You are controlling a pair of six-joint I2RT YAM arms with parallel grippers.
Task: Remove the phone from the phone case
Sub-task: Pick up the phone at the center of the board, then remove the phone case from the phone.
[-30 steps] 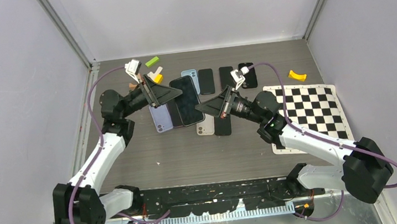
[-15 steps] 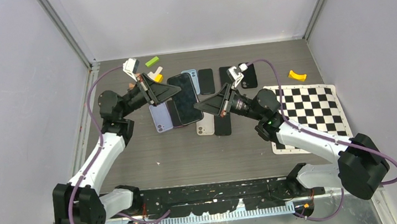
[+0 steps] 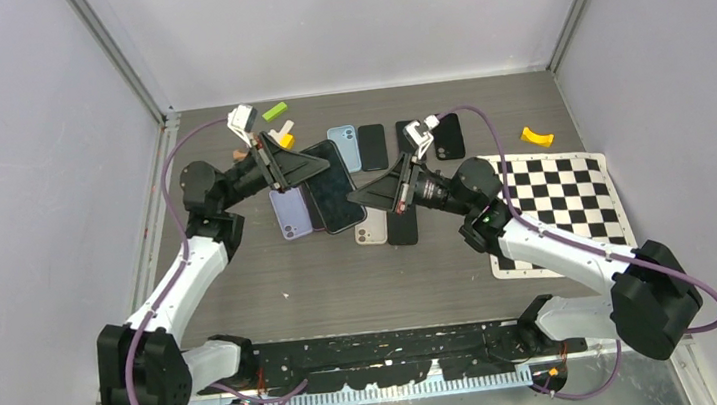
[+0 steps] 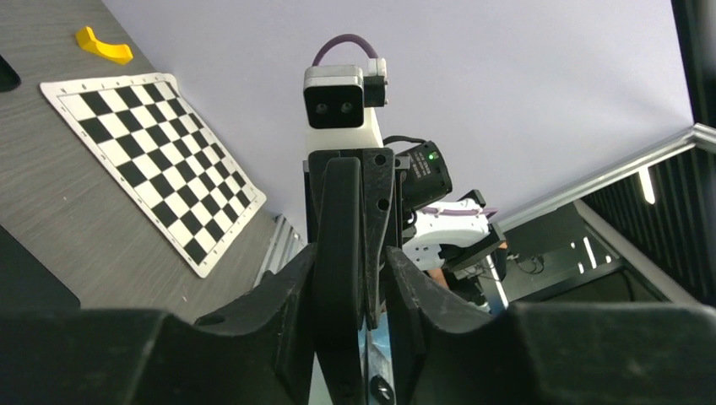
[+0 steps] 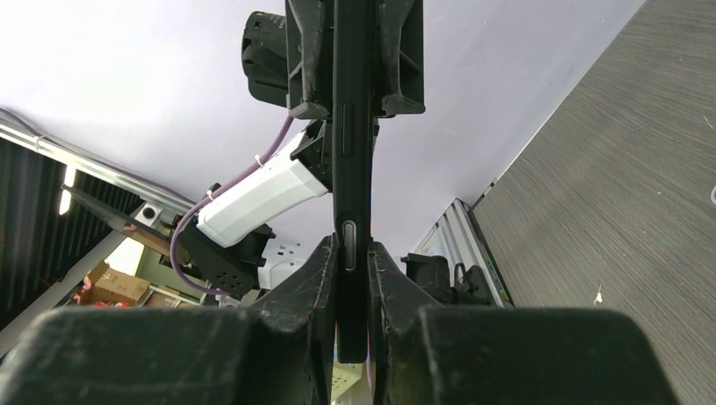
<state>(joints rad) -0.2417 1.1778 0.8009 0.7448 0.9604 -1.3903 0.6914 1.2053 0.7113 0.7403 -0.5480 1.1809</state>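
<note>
Right gripper (image 5: 353,253) fingers were clamped on the cased phone (image 5: 354,126), held edge-on between them. Left gripper (image 4: 350,266) fingers straddled it, slightly apart.

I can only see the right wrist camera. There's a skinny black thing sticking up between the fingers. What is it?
Observer: It's a phone. From above you can see its broad dark face. It's held up between the left gripper and the right gripper.
Operator: Is anything under it?
Observer: Yes. More phones lie on the table underneath. One is a lilac phone that pokes out beside it.
Operator: What else is on the table?
Observer: There's a checkerboard mat on the right arm's side, and a small yellow piece behind it.
</note>
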